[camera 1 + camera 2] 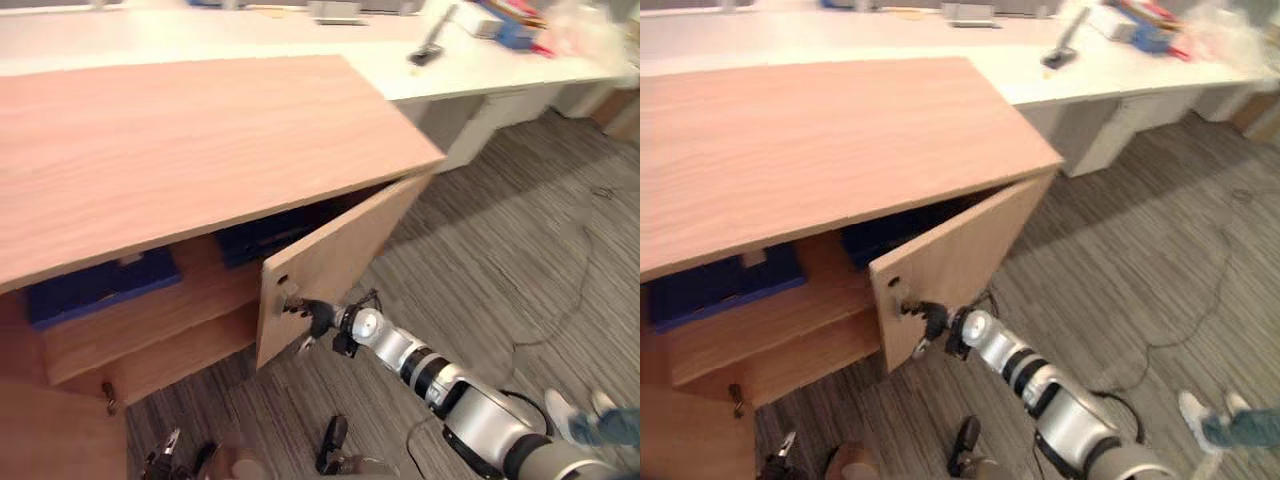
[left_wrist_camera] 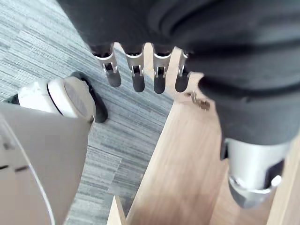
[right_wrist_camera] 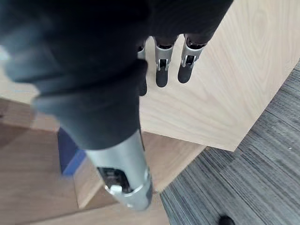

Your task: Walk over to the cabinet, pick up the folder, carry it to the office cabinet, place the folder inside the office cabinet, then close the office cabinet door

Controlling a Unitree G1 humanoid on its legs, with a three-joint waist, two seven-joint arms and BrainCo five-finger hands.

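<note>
Folder (image 1: 100, 285): blue, lay flat on the upper shelf inside the office cabinet (image 1: 180, 140), left of the door, with another blue item (image 1: 262, 235) just behind the door's top edge.
Door (image 1: 335, 255): partly open, swung out over the grey carpet (image 1: 500, 260).
Right hand (image 1: 315, 318): fingers straight, holding nothing, at the door's outer face near its free edge.
Left hand (image 2: 137, 75): fingers straight, empty, low over the carpet.
Beyond: white desk (image 1: 480, 70) behind the cabinet.
</note>
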